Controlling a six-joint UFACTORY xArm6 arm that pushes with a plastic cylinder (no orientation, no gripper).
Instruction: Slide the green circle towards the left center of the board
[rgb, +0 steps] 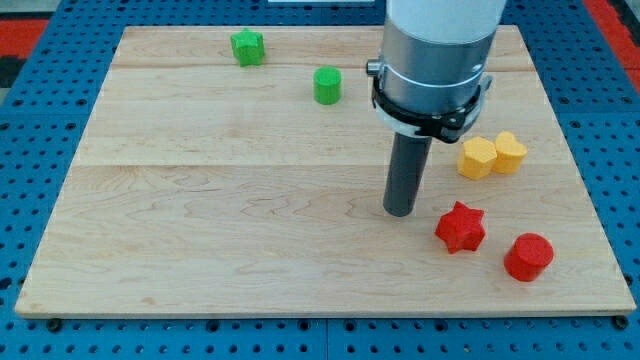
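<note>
Six small blocks are seen spread over a pale wooden surface (200, 200), which is set on a blue pegboard (30, 120): two green, two yellow and two red. Farthest toward the view's left, near the top edge, a green star (247, 47) is found. Just to its right and a little lower, the green circle (327, 86) is placed, upright and apart from every other block, in the upper middle of the surface rather than at its left centre. Right of centre, the arm's grey cylindrical body (435, 60) is seen descending from the view's top, ending in a straight dark rod held vertical. My tip (400, 212) is set on the surface well below and to the right of the green circle, and just left of a red star (460, 227). No jaws are fitted to the arm, so no opening or closing can be told. Farther right, a yellow hexagon-like block (478, 158) and a yellow heart (510, 152) are seen touching. At lower right, a red cylinder (528, 257) is placed.
</note>
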